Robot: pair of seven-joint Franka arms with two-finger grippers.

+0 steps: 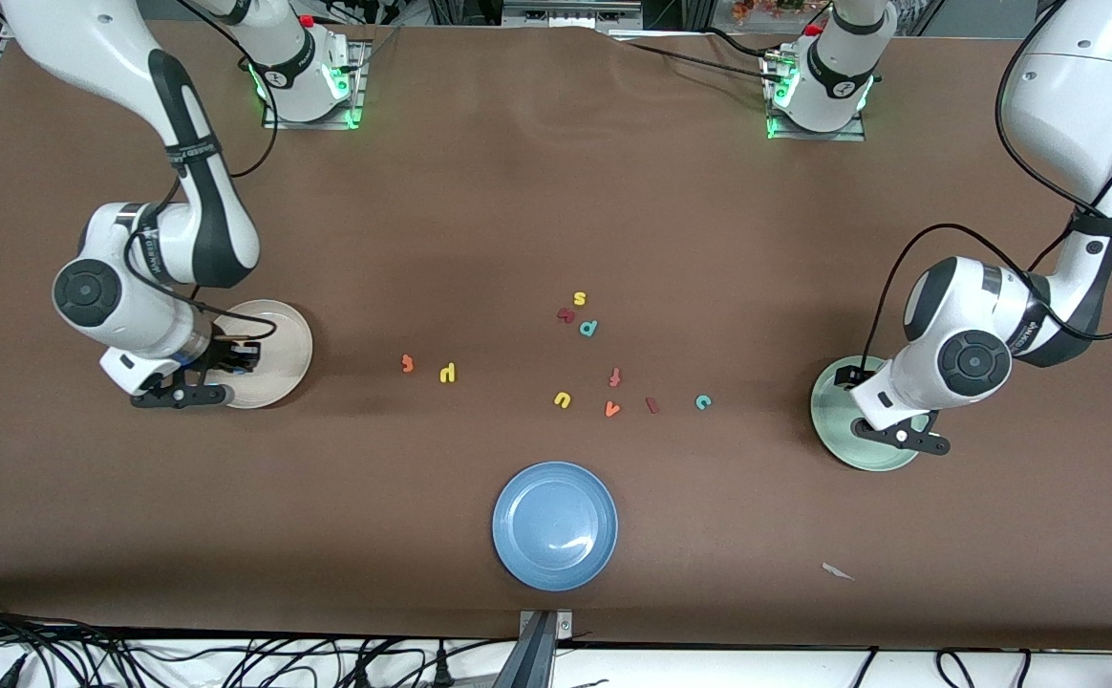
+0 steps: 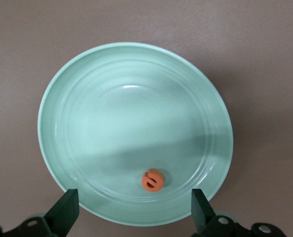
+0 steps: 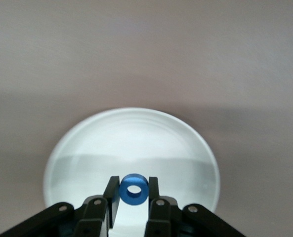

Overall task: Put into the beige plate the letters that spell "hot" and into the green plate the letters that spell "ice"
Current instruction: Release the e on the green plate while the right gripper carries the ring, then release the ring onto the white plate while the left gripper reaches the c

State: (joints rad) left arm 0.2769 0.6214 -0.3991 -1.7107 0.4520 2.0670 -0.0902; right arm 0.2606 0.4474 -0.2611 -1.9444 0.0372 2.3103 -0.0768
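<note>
Here right end effector (image 3: 133, 191) grips blue o (image 3: 133, 188)

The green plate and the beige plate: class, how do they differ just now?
The green plate is mint and lies at the left arm's end; the beige plate is cream, at the right arm's end. The green plate holds an orange e; over the beige plate, the blue o is still gripped. Both are round, shallow and rimmed.

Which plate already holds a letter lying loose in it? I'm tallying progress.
The green plate, under the left tool: an orange e lies in it. The blue plate is bare; the blue o over the beige plate is still gripped.
</note>
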